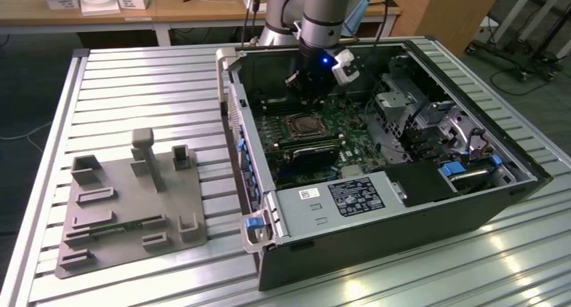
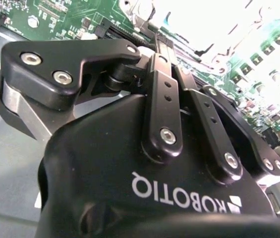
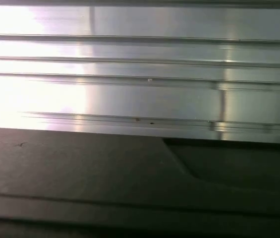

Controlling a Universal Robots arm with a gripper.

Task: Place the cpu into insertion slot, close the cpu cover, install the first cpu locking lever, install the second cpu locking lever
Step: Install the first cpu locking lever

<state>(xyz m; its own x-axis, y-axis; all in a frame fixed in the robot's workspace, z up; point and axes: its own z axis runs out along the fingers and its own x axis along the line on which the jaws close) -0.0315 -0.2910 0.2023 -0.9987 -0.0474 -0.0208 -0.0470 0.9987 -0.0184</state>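
Note:
In the exterior view my gripper (image 1: pixel 305 98) hangs inside the open computer case (image 1: pixel 499 207), just above the motherboard (image 1: pixel 344 130) at the far edge of the cpu socket. The cpu cover (image 1: pixel 303 126) lies flat on the socket as a silvery frame, with a dull tan square that looks like the cpu (image 1: pixel 304 126) in its centre. The second wrist view shows the black fingers (image 2: pixel 162 99) drawn together, tips pointing at a glare-washed metal part of the board. I cannot make out the locking levers.
The case sits on a slatted aluminium table (image 1: pixel 143 79). A grey fixture plate (image 1: pixel 125 200) with raised holders lies at the exterior view's left. A labelled grey box (image 1: pixel 344 198) and drive cages (image 1: pixel 419 116) crowd the case. A wooden desk (image 1: pixel 178 6) stands behind.

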